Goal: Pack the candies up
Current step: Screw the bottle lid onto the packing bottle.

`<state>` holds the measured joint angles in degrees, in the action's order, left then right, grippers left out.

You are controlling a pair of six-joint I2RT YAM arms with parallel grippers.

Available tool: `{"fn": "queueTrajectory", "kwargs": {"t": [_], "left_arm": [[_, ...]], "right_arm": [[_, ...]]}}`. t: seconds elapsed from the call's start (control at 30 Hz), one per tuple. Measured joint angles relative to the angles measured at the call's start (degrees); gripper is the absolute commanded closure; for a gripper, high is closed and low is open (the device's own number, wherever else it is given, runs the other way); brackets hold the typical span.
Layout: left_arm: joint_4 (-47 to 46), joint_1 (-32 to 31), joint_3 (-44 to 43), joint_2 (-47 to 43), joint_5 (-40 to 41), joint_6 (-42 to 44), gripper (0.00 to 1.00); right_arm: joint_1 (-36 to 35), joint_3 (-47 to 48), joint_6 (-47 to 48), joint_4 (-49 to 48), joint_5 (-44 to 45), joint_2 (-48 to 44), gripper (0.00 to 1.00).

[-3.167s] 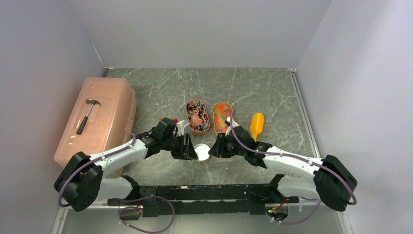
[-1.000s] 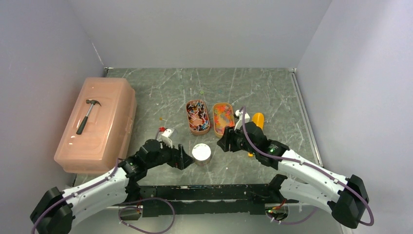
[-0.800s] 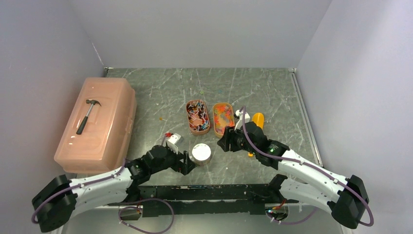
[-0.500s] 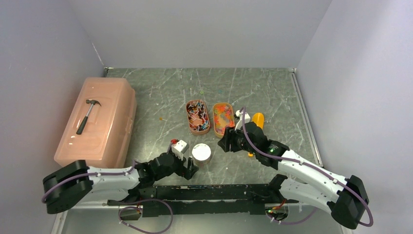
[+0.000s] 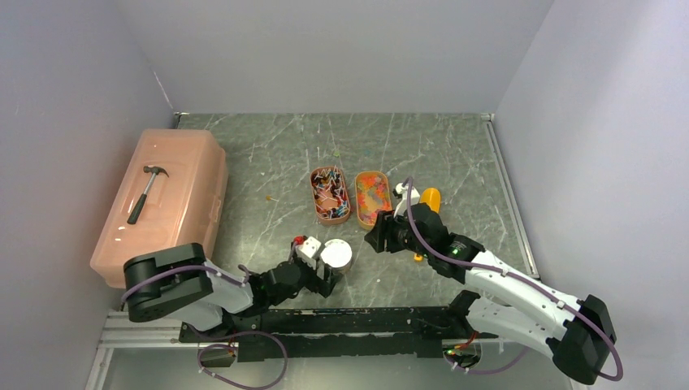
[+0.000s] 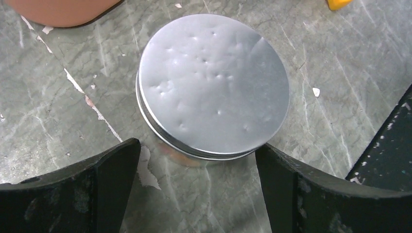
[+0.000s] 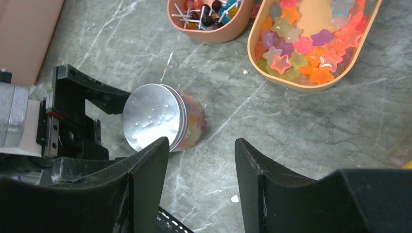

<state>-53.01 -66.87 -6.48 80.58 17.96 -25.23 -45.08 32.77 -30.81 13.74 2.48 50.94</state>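
Observation:
The candies lie in two oval orange trays: stick sweets in the left tray (image 5: 330, 195) (image 7: 209, 19), star-shaped jellies (image 7: 301, 46) in the right tray (image 5: 371, 197). More candies (image 7: 194, 124) show through the wall of a small jar with a silver lid (image 5: 335, 254) (image 6: 214, 85) (image 7: 153, 119). My left gripper (image 5: 323, 278) (image 6: 197, 179) is open, its fingertips just short of the jar on its near side, not touching it. My right gripper (image 5: 374, 241) (image 7: 201, 165) hangs open and holds nothing, to the right of the jar above bare table.
A yellow-orange scoop (image 5: 428, 201) lies right of the trays, partly under the right arm. A pink lidded box (image 5: 162, 203) with a hammer (image 5: 146, 192) on top stands at the left. Loose crumbs dot the marbled table (image 5: 268, 154).
My left gripper has come down and turned, staying close beside the jar. The right arm has risen and moved aside; the jar has stayed put.

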Motion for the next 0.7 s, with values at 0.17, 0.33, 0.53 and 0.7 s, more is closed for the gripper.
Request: {"fn": "queueTrajectory", "kwargs": {"t": [0.17,0.33,0.53,0.7], "left_arm": [[-4.0,-4.5,-0.9,4.6,5.1,2.1,0.06],[-10.7,-7.6,-1.4,10.8,10.5,3.5,0.06],[-25.2,-9.8,-2.7,22.6,15.5,4.6,0.06],[-36.2,-10.0,-3.2,31.1,17.8,6.3,0.06]], "right_arm": [[0.3,-0.1,0.3,0.0,0.0,-0.1,0.44],[0.4,-0.2,0.4,0.0,0.0,-0.1,0.44],[0.4,-0.2,0.4,0.0,-0.2,-0.1,0.44],[0.4,-0.2,0.4,0.1,-0.2,-0.1,0.44]]}}
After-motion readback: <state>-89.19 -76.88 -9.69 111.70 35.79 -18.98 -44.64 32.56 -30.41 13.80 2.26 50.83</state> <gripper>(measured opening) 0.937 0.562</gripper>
